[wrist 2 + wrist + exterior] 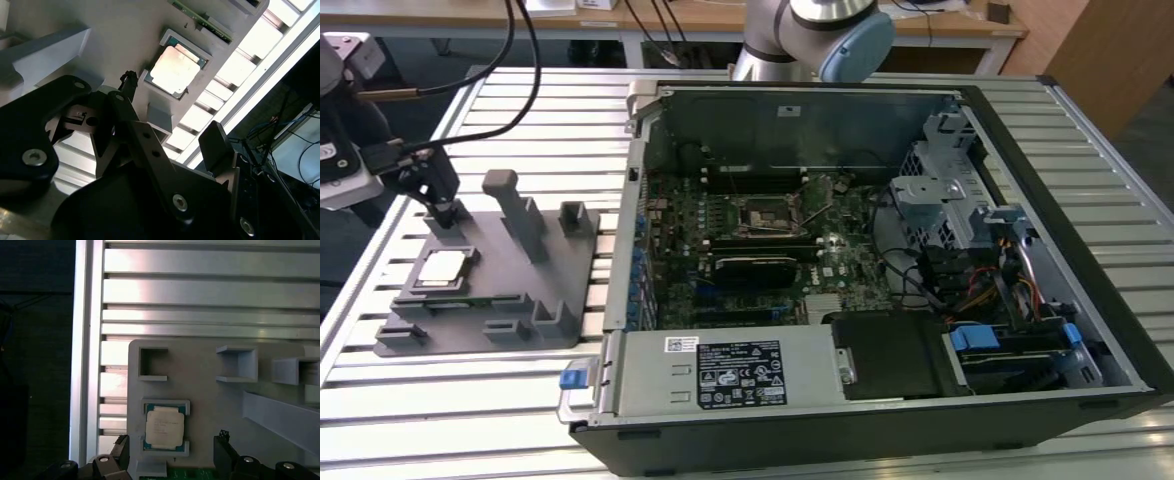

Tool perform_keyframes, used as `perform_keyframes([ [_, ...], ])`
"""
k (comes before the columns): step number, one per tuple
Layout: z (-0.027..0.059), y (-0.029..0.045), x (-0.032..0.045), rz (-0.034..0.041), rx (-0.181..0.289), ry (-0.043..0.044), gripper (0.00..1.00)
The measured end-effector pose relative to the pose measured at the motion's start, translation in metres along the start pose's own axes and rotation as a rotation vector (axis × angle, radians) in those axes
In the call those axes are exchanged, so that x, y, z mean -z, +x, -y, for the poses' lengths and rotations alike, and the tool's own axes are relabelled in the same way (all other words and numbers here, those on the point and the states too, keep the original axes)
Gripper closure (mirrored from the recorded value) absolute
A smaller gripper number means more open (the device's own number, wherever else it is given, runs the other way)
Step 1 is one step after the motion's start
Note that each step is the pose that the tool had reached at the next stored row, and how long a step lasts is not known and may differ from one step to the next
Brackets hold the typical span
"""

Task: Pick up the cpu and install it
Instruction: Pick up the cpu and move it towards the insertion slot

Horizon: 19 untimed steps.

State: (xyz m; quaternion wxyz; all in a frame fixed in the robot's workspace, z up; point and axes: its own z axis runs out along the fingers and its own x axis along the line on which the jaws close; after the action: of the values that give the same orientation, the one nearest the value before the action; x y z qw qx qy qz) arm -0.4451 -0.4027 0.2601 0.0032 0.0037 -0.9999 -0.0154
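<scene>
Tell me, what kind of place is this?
Probably a robot lab or workshop for building computers: a robot arm by an opened computer case with its motherboard showing, on a slotted metal table, and a cpu sitting in a grey holder.

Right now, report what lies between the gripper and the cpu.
Nothing but bare grey holder: in the first wrist view the open gripper flanks the cpu.

Satin metal-topped cpu (164,427), matt plastic holder (200,410), glossy ribbed metal table (200,290).
</scene>
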Motion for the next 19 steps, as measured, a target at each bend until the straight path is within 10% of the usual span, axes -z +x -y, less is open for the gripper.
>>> perform_keyframes([
  [19,0.0005,0.0023,-0.0155,-0.0001,-0.001,0.0011,0.24],
])
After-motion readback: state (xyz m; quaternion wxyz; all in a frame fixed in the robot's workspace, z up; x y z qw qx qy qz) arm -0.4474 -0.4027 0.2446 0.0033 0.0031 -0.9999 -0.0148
